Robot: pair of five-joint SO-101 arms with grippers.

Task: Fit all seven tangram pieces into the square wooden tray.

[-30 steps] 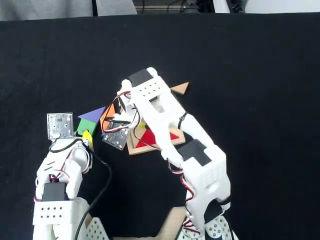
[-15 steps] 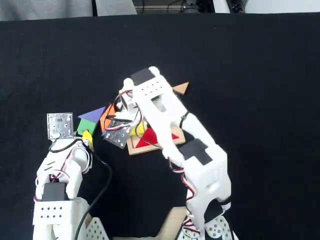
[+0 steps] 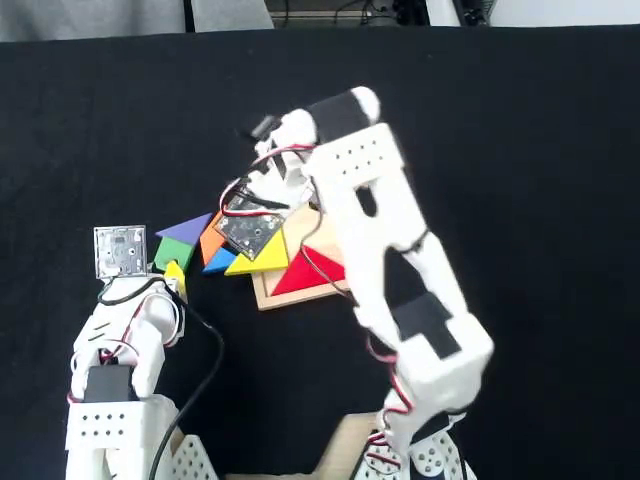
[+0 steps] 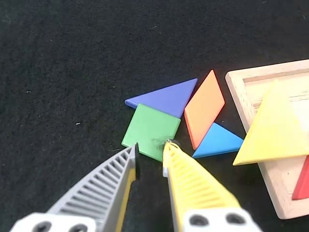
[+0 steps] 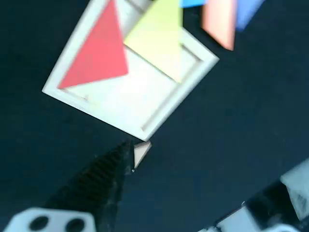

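The square wooden tray (image 3: 262, 296) holds a red triangle (image 3: 308, 273). A yellow triangle (image 3: 262, 258) lies tilted across its rim (image 4: 236, 79), partly outside. Beside the tray lie an orange parallelogram (image 4: 205, 107), a small blue triangle (image 4: 217, 141), a purple triangle (image 4: 164, 97) and a green square (image 4: 150, 126). My left gripper (image 4: 149, 152) hovers at the green square's near edge, narrowly open and holding nothing. My right gripper (image 5: 188, 179) hangs high over the tray (image 5: 145, 129), open. A small wood-coloured triangle (image 5: 141, 151) lies off the tray's corner, by the dark fingertip (image 5: 123, 153).
Black cloth covers the whole table (image 3: 520, 150), with free room to the right and at the back. The raised right arm (image 3: 365, 200) hides part of the tray and the area behind it.
The right arm has lifted up and back from the tray, uncovering the yellow triangle across the rim. The left arm has not moved.
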